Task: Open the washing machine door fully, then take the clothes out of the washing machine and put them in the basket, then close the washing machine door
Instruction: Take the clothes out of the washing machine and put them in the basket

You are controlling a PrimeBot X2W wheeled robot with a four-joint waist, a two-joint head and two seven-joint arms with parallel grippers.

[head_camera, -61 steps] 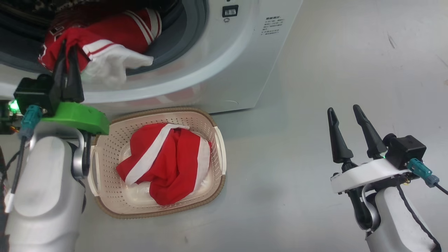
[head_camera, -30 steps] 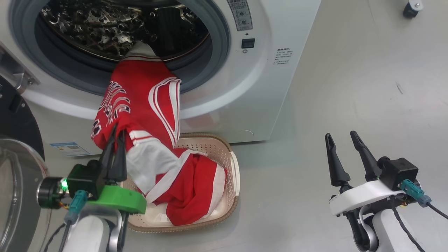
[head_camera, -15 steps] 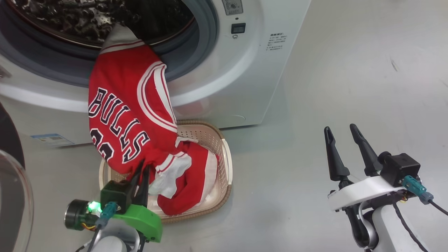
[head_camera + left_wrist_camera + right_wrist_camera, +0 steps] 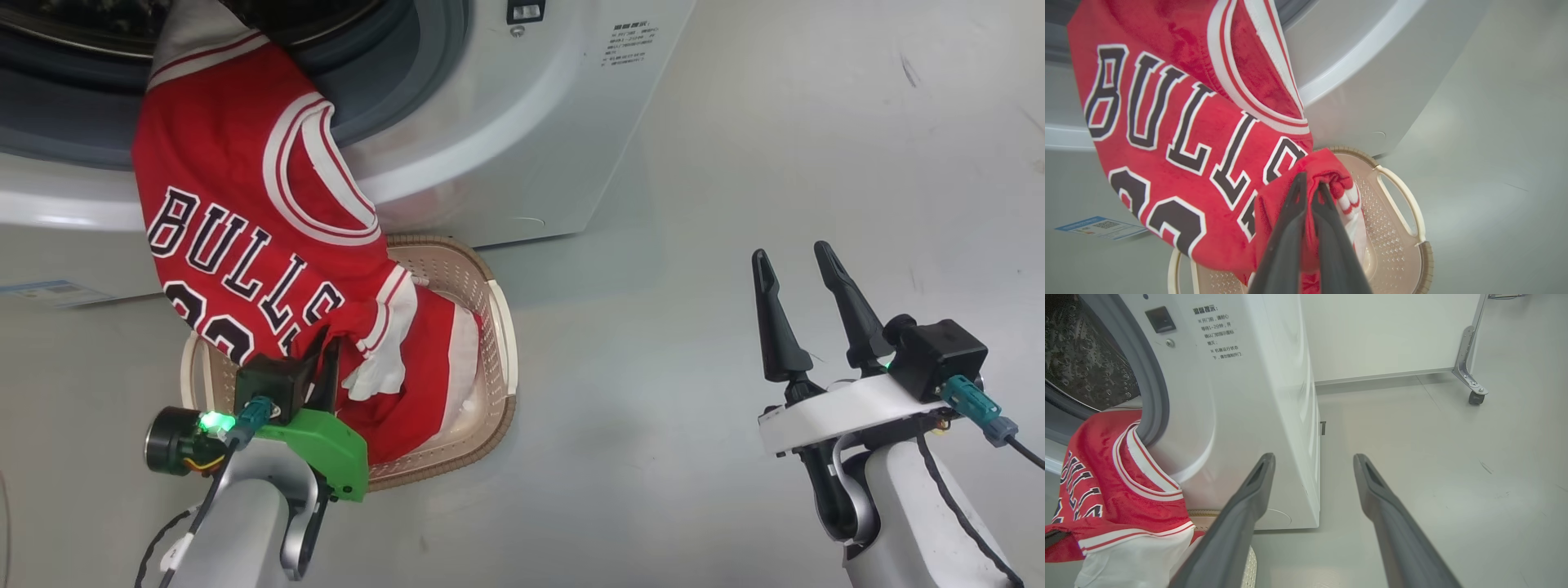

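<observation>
Clothes: the lettered jersey (image 4: 245,245) hung from the washing machine (image 4: 506,147) opening down to the basket (image 4: 500,343), its top end inside the drum; another red garment (image 4: 433,359) lay in the basket.
Left pincer (image 4: 1308,188): pressed together on a bunched fold of the jersey, above the basket.
Right pincer (image 4: 789,253): spread, holding nothing, well apart from the basket.
Snag risk: the top end could catch on the grey door seal (image 4: 416,65) and drag the fold free.
Drop risk: let go here, the jersey would likely drape into the basket.
</observation>
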